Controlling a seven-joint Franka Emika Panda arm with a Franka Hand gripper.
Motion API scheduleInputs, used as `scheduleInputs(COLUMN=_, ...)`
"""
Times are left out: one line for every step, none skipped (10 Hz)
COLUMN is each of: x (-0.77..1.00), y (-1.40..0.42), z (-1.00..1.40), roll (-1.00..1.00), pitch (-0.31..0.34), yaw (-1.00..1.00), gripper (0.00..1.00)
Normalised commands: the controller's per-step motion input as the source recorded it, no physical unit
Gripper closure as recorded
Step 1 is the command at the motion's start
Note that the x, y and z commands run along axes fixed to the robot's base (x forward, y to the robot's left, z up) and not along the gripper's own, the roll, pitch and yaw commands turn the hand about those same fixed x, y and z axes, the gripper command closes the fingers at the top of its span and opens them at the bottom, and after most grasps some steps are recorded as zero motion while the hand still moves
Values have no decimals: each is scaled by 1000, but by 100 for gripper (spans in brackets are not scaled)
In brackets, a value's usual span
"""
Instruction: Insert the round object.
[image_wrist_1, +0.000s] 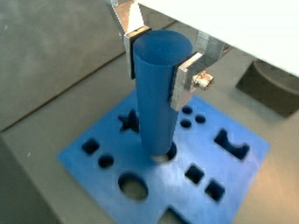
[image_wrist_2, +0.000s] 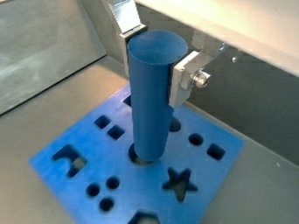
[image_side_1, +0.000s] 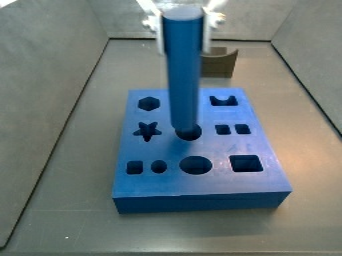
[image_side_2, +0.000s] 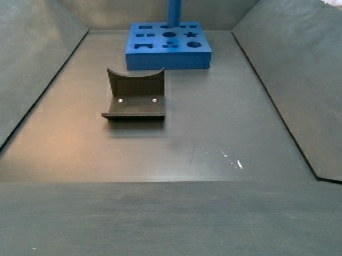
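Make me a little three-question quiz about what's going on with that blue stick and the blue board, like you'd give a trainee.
1. True or false: the gripper has its jaws shut on the blue cylinder peg.
2. Where is the peg's lower end?
A. lying flat on the floor
B. in a round hole near the middle of the blue board
C. in the star-shaped hole
3. Fill in: the peg stands ______ over the board.

Key:
1. True; a silver finger presses on each side near its top.
2. B
3. upright

Extra: the dark olive block lies on the floor, apart from the board.
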Motion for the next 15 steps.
scheduleInputs(x=100, y=0, z=-220, roll=16, pitch=13, yaw=0, gripper=100)
scheduleInputs(x=51, y=0, z=-211, roll=16, pitch=10, yaw=0, gripper=100)
scheduleInputs(x=0, y=66, z=-154, roll=0, pitch=16, yaw=-6, gripper=100)
scheduleInputs(x=91, y=0, z=-217, roll=0, pitch=10, yaw=0, gripper=100)
scheduleInputs(x=203, y=49, z=-243, roll=-11, pitch=16, yaw=0, gripper=100)
scheduleInputs(x=260, y=26, z=-226, roll=-4, pitch=34, yaw=0, gripper=100)
scheduleInputs(x=283, y=66, z=-186, roll=-26, pitch=51, yaw=0, gripper=100)
scheduleInputs(x=223, y=174, z=-109, roll=0, pitch=96, yaw=0, gripper=100)
scheduleInputs(x=80, y=120, z=-149, roll=0, pitch=57, yaw=0, gripper=100)
scheduleInputs(x=23, y=43, z=-163, roll=0, pitch=27, yaw=0, gripper=100)
scheduleInputs(x=-74, y=0, z=-194, roll=0, pitch=0, yaw=0, gripper=100)
scheduleInputs(x=-126, y=0, z=-151, roll=-60, pitch=-31, yaw=0, gripper=100)
scheduleInputs(x=-143, y=0, z=-111, roll=-41, pitch=-27, yaw=0, gripper=100)
scheduleInputs(x=-146, y=0, z=-297, roll=77, pitch=0, yaw=0, gripper=100)
scheduleInputs(x=-126, y=0, z=-349, roll=113, pitch=0, yaw=0, gripper=100)
